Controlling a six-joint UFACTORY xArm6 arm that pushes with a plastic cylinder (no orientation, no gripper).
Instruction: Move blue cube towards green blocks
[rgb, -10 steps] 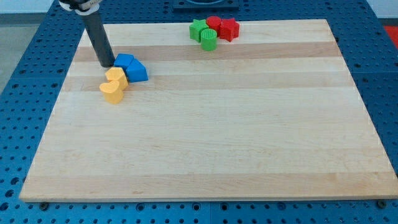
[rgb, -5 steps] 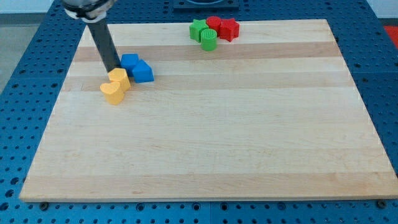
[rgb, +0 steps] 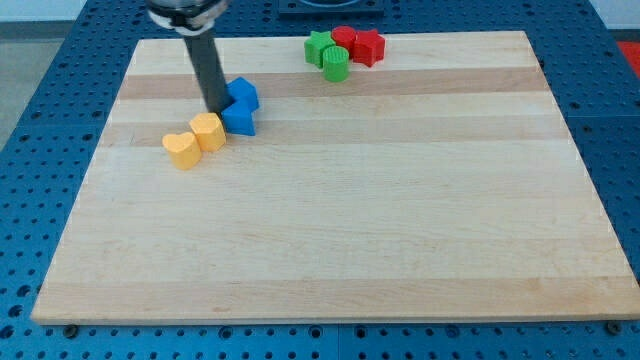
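- The task is only partly done, judging by the layout: the blue cube (rgb: 242, 94) sits in the upper left part of the wooden counter (rgb: 330, 220), well apart from the green blocks at the view's top.
- The rod's tip (rgb: 218, 108) rests against the blue cube's left side, so the contact for a push toward the view's right is in place.
- There is no gripper on this arm; the rod holds nothing and can only shove.
- A second blue block (rgb: 238, 119), whose shape is hard to make out, lies touching the cube just below it and may be carried along.
- What is left is most of the travel: the cube must go rightward and a little toward the view's top to reach the green star block (rgb: 318, 47) and the green cylinder (rgb: 336, 64).
- Those green pieces sit bunched with two red blocks (rgb: 358, 44), so a final push should approach from the left or below to meet green first.
- Two yellow blocks (rgb: 194, 140), one of them heart-shaped, lie just below and left of the tip, clear of the intended path.
- No containers are visible; every block rests directly on the counter.
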